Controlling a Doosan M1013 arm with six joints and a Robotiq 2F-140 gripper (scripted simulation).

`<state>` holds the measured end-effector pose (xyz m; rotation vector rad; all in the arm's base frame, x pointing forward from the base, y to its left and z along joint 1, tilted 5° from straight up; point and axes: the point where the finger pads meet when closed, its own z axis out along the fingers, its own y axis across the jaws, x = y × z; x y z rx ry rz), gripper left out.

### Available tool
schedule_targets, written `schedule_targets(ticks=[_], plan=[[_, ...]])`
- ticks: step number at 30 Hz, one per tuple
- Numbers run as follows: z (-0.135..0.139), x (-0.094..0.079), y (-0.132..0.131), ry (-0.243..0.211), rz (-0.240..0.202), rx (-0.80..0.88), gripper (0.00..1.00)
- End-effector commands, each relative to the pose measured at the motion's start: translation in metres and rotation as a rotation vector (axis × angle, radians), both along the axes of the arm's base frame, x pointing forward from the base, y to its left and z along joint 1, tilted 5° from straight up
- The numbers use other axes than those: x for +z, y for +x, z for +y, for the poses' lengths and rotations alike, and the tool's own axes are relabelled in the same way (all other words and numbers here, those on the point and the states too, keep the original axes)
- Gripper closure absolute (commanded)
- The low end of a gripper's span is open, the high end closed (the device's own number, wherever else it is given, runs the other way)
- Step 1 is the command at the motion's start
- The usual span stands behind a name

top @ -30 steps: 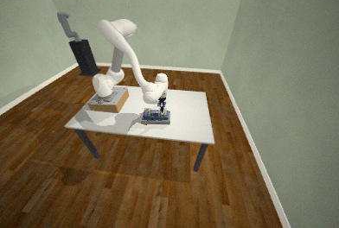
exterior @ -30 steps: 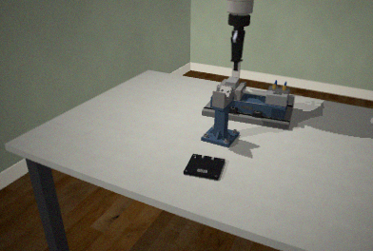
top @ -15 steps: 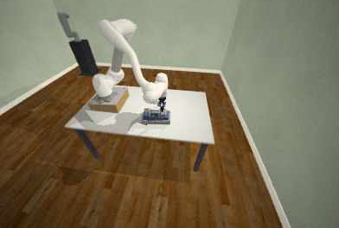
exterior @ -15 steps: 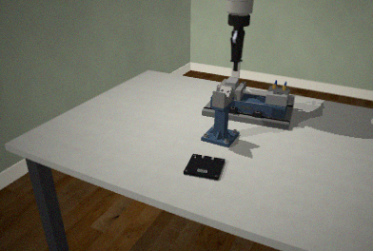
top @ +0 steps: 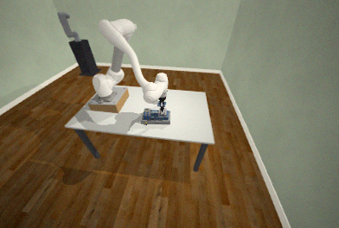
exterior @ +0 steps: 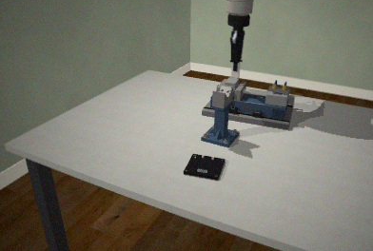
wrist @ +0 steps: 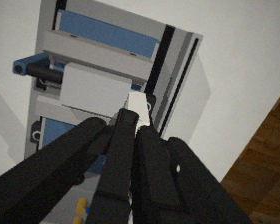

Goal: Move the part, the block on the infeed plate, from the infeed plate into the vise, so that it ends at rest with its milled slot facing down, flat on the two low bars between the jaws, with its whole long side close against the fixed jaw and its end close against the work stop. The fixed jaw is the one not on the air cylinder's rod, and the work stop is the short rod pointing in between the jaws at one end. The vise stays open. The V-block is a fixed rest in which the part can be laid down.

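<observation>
The part (wrist: 93, 90) (exterior: 232, 86), a light grey block, lies in the vise (wrist: 108, 35) (exterior: 259, 106) (top: 156, 117) between the two jaws, with one end near the work stop (wrist: 35, 70), a dark rod with a blue end. My gripper (wrist: 133, 104) (exterior: 235, 68) (top: 163, 109) is shut with nothing between its fingers. It points straight down, with its tips down beside the part's other end. The black infeed plate (exterior: 205, 166) lies bare on the table in front of the vise. Whether the slot faces down is hidden.
The V-block (exterior: 219, 100) stands on a blue post (exterior: 220, 124) right beside the vise's near end. The vise sits on the white table (exterior: 119, 124) (top: 190, 117). The arm's base stands on a wooden box (top: 110, 101) at the table's left end.
</observation>
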<state>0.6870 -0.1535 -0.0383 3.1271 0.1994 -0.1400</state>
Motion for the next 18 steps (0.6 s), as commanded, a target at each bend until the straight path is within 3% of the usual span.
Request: schedule_targets(ticks=[1,18], plan=[[0.0029,0.0018,0.0003,-0.001,-0.004,-0.006,1.0],[0.0051,0.0018,0.0,-0.001,-0.004,-0.006,1.0]])
